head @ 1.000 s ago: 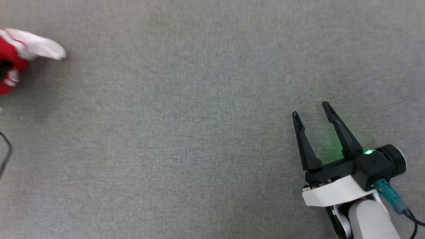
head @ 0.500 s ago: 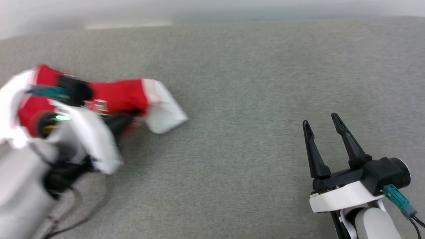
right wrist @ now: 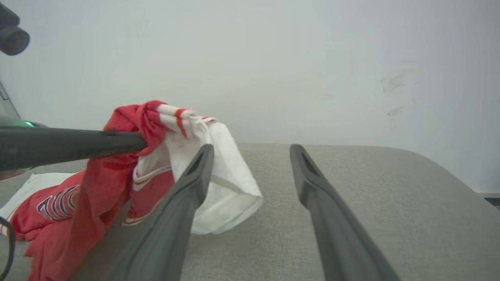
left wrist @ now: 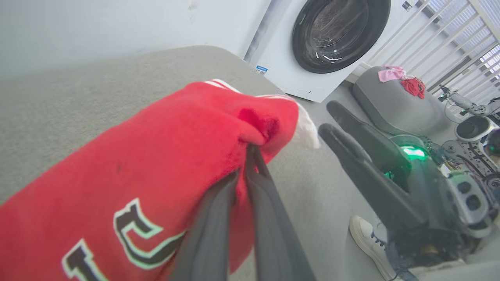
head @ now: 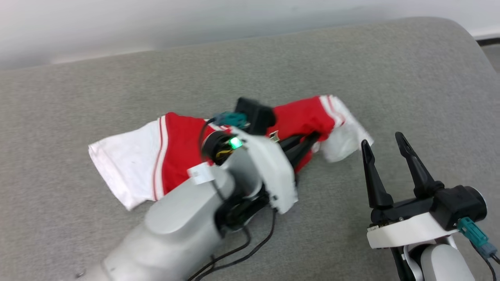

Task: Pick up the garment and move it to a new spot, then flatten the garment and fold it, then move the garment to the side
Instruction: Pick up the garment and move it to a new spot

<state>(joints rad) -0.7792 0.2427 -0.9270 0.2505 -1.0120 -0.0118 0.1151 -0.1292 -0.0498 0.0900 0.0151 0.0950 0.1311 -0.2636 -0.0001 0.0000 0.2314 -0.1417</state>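
Note:
The garment (head: 179, 152), a red jersey with white sleeves, lies partly spread on the grey padded surface (head: 117, 70). My left gripper (head: 313, 137) is shut on a bunch of its red cloth, lifting that part; the white right sleeve (head: 343, 136) hangs from it. In the left wrist view the two fingers (left wrist: 250, 187) pinch the red fabric (left wrist: 156, 148) above black lettering. My right gripper (head: 382, 139) stands open just right of the lifted sleeve, holding nothing. From the right wrist, its fingers (right wrist: 195, 183) frame the hanging sleeve (right wrist: 226, 183), with the left gripper's fingers (right wrist: 78, 144) coming from the left.
The surface's far edge meets a pale wall, and its rounded right corner (head: 461, 35) drops off. Past that edge stand a washing machine (left wrist: 336, 35), a grey cushion (left wrist: 394, 105) with pink and red items, and a person's white shoe (left wrist: 365, 238). Black cables (head: 242, 249) trail under my left arm.
The head camera has tilted up. My left arm has carried the garment from the far left toward the middle, close to the right gripper. The right gripper has risen, staying open.

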